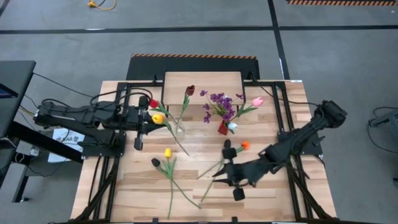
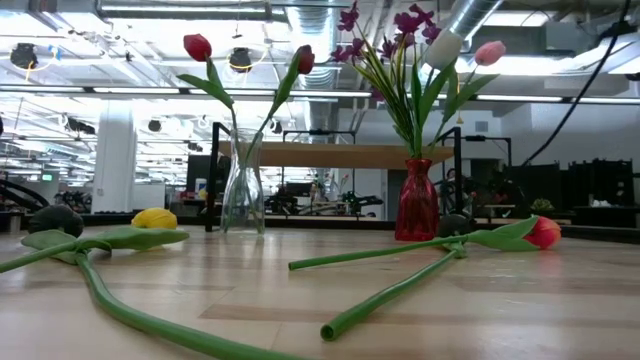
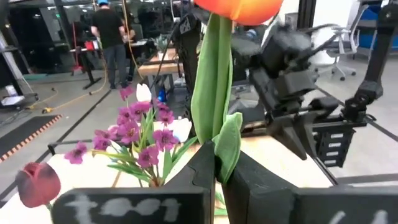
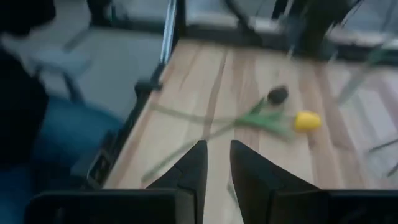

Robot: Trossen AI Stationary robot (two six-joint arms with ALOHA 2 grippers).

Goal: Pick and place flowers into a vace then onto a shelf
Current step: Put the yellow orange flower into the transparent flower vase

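Observation:
My left gripper (image 1: 150, 120) is over the table's left part, above the flower heads, and is shut on a tulip with a yellow-orange head (image 3: 236, 7). A clear vase (image 1: 179, 126) beside it holds a red tulip (image 2: 197, 46) and a dark maroon tulip (image 2: 305, 58). A red vase (image 2: 417, 200) holds the purple sprig (image 1: 219, 102), a pink tulip (image 1: 257, 101) and a white tulip (image 2: 443, 48). My right gripper (image 1: 217, 174) is well above the table's near middle, its fingers a narrow gap apart and empty (image 4: 217, 162). The shelf (image 1: 202, 81) stands at the far middle. My left gripper pinches the tulip's green stem and a leaf (image 3: 219, 146) between its two fingers. The fingers come level from the table's left and lie across the stem. The tulip stands upright with its head above the fingers. The stem below the fingers shows past them.
A yellow tulip (image 1: 167, 152) and a dark-headed tulip (image 1: 155, 162) lie on the table at near left. An orange tulip (image 1: 245, 145) and another dark-headed tulip (image 1: 229, 148) lie near my right gripper, stems toward the near edge. People stand in the room beyond.

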